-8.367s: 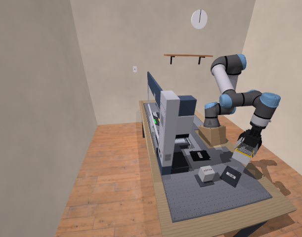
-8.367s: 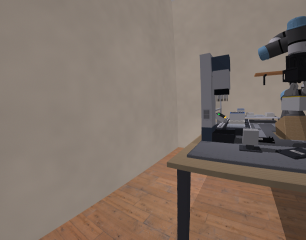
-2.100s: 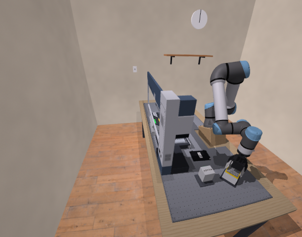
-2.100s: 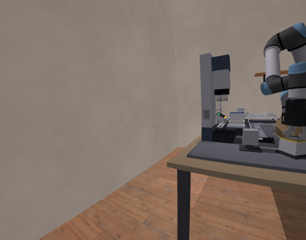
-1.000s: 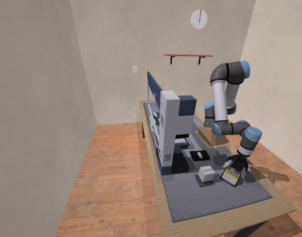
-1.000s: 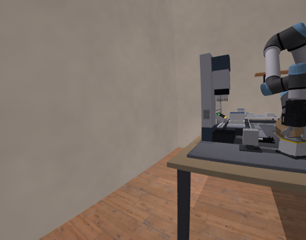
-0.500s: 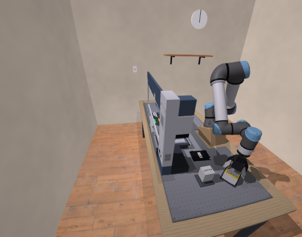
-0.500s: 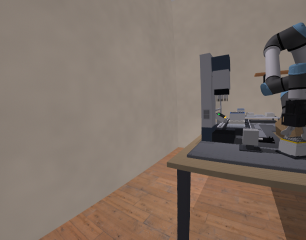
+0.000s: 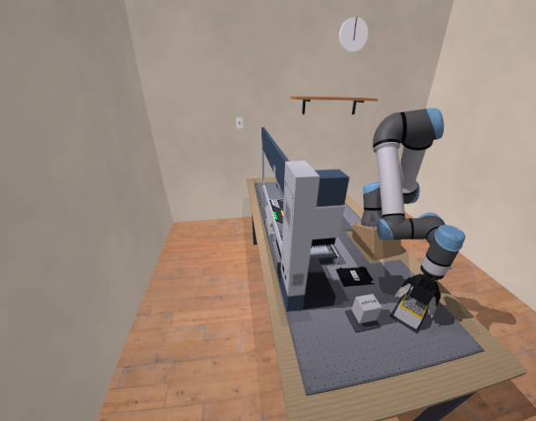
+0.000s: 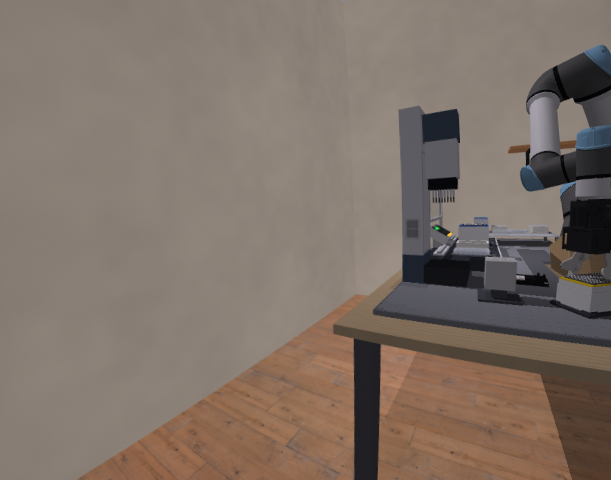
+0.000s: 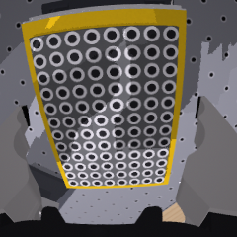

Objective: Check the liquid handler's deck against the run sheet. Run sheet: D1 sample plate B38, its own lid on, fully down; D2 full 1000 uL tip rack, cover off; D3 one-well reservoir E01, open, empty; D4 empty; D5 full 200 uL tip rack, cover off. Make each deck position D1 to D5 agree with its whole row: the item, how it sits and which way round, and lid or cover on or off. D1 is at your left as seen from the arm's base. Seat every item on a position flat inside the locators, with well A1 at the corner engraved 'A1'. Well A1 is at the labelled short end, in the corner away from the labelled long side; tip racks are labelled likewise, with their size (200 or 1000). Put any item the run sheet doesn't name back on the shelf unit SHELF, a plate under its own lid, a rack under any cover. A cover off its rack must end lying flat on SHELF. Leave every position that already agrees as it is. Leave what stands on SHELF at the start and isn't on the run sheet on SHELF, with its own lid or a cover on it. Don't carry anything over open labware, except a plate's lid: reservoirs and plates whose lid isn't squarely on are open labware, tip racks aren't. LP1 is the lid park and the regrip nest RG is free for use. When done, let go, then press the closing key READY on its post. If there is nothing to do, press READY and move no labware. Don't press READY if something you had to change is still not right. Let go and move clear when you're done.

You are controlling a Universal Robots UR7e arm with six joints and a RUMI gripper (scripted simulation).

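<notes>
We've got the black two-jaw gripper hanging directly above the yellow-rimmed grey tip rack; jaws spread, one grey finger on each side of the rack, neither touching it, nothing held. The rack sits cover off on a dark nest plate at the arm's end of the grey perforated breadboard, just beside the white cube-shaped key post, well away from the liquid handler's deck.

Risks we see from here:
- In the wrist view the rack looks skewed relative to the fingers. If we come back down at this yaw, we'd probably catch corners instead of flat sides and twist or tip it.
- Any sideways move at this height could clip the rack's rim, since the fingertips look low around its top.
- Swinging towards the key post risks brushing it and triggering READY early.
- We can't read the size label from here, so the wrong deck position or A1 corner is possible.
</notes>
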